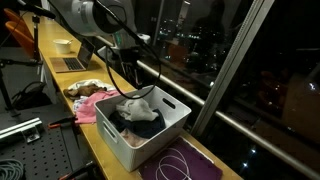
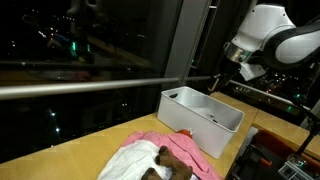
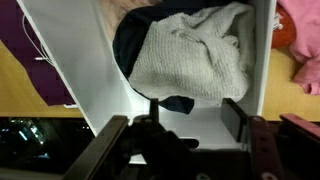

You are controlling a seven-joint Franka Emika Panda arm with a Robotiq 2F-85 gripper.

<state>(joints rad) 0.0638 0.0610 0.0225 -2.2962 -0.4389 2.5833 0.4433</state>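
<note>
Tool hangs over the white bin in an exterior view, clear of what lies inside. Directly beneath it a pale grey garment sits on a dark garment, both within the bin's walls. Off to one side of the tool, outside the bin, a pink heap lies on the desk. A purple mat lies on the desk on the far side of the bin from that heap.

In an exterior view from across the desk, the tool stands above the bin's far end. Well away from it and nearer the camera, a pink cloth and a white cloth are spread on the wood, touching each other.

In the wrist view the tool has its jaws spread apart with nothing between them, so it is open and empty. Just ahead of it the grey garment overlaps the dark one on the bin floor, apart from the fingers.

Judging by how things lie, three garments are already in the bin, while the pink and white pieces remain outside it.
</note>
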